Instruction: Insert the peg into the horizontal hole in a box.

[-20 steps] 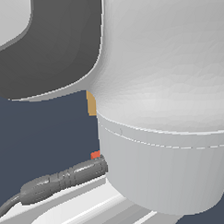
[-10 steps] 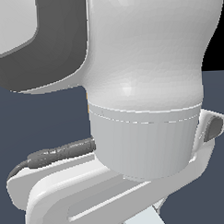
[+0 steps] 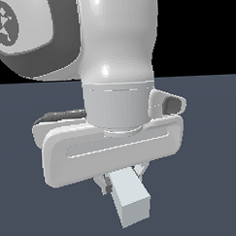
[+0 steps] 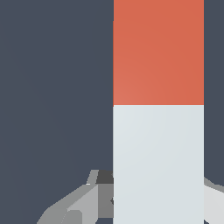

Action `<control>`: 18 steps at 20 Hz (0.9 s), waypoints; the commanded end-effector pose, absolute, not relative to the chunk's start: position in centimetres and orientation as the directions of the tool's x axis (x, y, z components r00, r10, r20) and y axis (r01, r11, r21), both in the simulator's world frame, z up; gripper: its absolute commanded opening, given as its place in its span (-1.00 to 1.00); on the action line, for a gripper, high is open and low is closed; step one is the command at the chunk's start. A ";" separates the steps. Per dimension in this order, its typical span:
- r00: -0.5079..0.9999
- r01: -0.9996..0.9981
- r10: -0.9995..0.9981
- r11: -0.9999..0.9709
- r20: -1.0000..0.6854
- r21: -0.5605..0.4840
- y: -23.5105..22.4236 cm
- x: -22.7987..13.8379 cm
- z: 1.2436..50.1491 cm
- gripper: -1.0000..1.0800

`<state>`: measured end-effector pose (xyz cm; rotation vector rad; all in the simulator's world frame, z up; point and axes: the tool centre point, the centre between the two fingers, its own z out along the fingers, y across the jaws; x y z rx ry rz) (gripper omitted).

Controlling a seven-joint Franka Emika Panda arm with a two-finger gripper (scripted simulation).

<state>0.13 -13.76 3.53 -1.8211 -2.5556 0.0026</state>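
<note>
Gripper (image 3: 120, 180) is clamped on the peg (image 3: 129, 197), fingers (image 4: 81, 205) pinching its pale grey-white half from both sides. From the exterior view, the matte, blocky white end pokes out below the glossy, rounded hand toward about 5 o'clock, square face toward the camera. Wrist view shows the bar as a flat, smooth slab, pale near the fingers, red-orange (image 4: 158, 52) beyond, with a crisp straight seam between. Box and hole aren't visible in either shot.
</note>
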 end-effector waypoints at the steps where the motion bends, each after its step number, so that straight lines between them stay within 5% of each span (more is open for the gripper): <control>1: -0.300 0.954 0.954 0.300 0.000 0.000 -11.5 -0.4 4.2 -1.00; 18: -0.118 0.993 0.993 0.118 0.000 0.000 3.7 -2.9 7.4 -1.00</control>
